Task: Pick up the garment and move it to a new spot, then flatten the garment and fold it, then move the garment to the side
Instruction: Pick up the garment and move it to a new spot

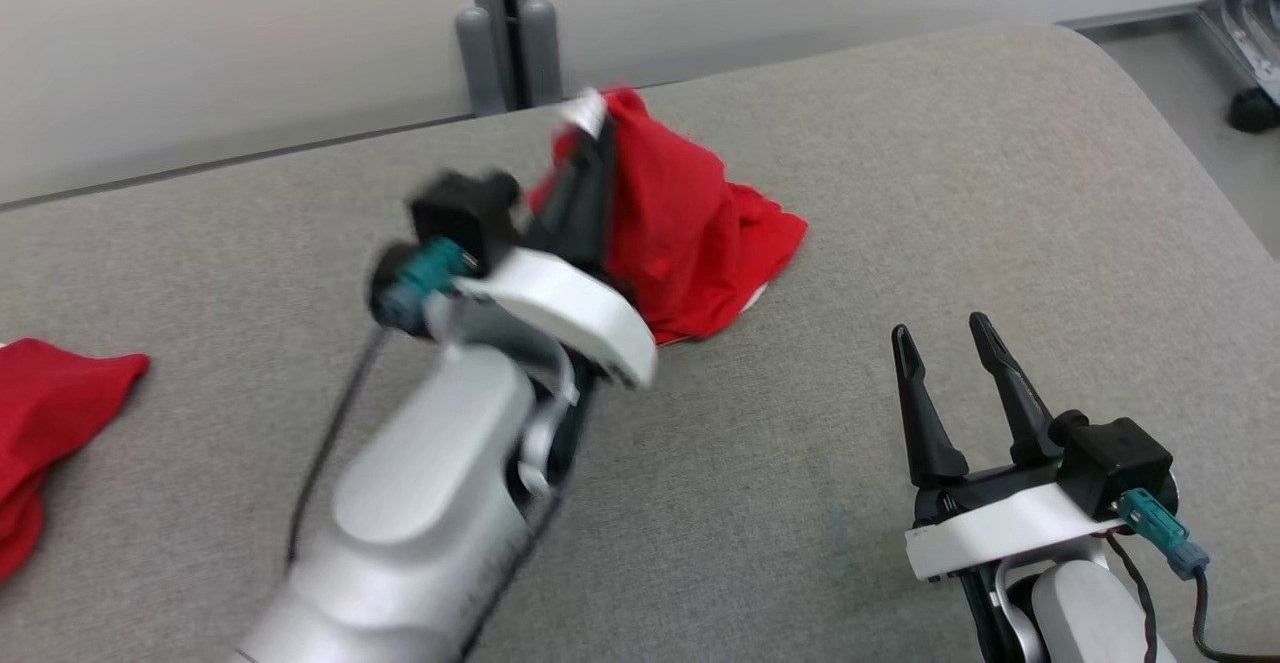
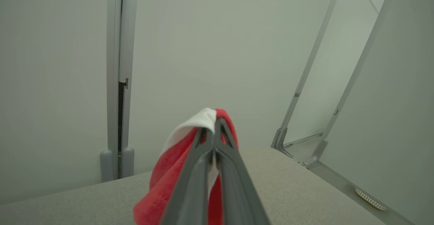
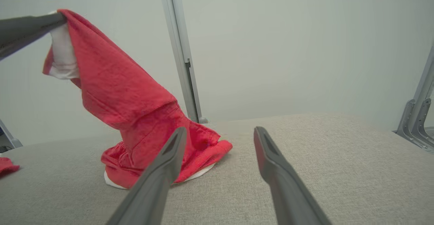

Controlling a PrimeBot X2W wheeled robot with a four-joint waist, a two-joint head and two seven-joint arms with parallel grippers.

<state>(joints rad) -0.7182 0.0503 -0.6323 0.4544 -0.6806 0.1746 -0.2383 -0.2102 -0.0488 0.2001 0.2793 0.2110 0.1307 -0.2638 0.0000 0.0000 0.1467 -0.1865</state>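
Garment (image 1: 690, 233) hangs from my left fingers (image 2: 193, 184), clamped together on its raised end, red cloth and white lining bunched at their tips. Its lower end lies crumpled on the cushion (image 1: 1000, 193), just beyond my right fingers (image 1: 925, 413), which are spread apart and empty. It looks soft, light and limp, so I'd pinch a free edge.

No readable text, label or number anywhere.

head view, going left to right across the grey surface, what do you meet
other red cloth at the left edge → lifted red garment → right tool, open
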